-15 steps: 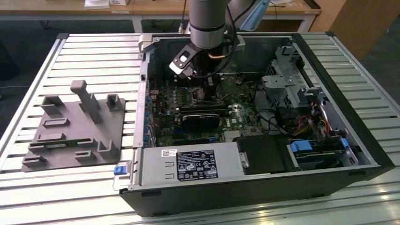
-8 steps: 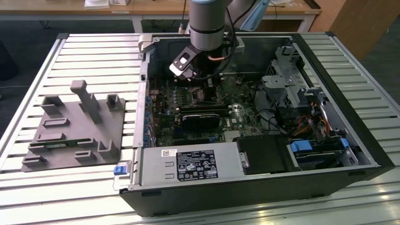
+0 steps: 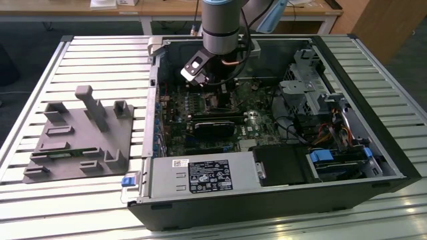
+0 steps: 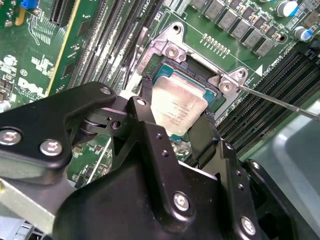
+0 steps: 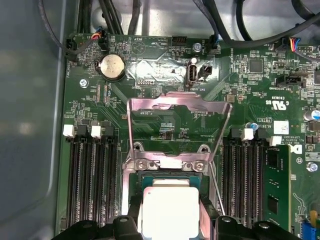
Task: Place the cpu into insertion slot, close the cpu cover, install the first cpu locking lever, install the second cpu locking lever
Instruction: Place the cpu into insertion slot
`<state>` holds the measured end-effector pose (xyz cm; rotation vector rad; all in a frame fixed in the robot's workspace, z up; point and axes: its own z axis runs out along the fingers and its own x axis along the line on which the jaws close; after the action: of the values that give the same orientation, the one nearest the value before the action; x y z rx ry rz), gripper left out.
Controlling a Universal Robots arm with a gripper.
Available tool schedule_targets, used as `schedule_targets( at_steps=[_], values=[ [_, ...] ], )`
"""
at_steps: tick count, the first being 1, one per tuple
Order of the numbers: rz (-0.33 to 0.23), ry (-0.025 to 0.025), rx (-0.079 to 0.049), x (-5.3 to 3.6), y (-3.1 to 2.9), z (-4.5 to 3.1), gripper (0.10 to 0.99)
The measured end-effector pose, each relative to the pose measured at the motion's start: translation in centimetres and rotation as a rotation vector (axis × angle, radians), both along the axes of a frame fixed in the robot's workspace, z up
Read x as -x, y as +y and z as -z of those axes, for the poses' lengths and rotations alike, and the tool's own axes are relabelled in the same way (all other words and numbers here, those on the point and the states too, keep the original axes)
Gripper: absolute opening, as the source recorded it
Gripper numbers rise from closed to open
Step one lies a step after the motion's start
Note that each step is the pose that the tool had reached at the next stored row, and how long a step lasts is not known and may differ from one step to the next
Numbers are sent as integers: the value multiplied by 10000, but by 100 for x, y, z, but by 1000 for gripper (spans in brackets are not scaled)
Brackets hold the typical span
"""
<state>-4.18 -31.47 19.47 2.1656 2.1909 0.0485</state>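
In both wrist views my gripper [image 4: 176, 116] is shut on the cpu [image 4: 175, 107], one black finger against each of two opposite edges. The silver-topped cpu [image 5: 170, 210] sits level over the insertion slot [image 4: 197, 70], whose black rim shows just beyond it; I cannot tell whether the chip is fully seated. The cpu cover [image 5: 180, 103], a thin silver frame, stands swung open past the slot. A thin locking lever [image 4: 280, 102] juts out on one side, and another lever [image 4: 131, 65] lies along the other. In the exterior view the gripper [image 3: 210, 85] reaches down into the open computer case.
Long black memory slots [image 5: 87, 180] flank the socket, with a green memory module [image 5: 277, 185] in one. A coin battery [image 5: 112, 66] and cables lie beyond the cover. The case holds a power supply [image 3: 200, 175] and drive cage [image 3: 303, 80]. A grey fixture [image 3: 80, 135] sits outside.
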Motion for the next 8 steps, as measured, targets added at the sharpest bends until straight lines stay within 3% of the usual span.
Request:
schedule_targets(
  at_steps=[8],
  values=[
    [-1,7,10,2,13,39,537]
  ],
)
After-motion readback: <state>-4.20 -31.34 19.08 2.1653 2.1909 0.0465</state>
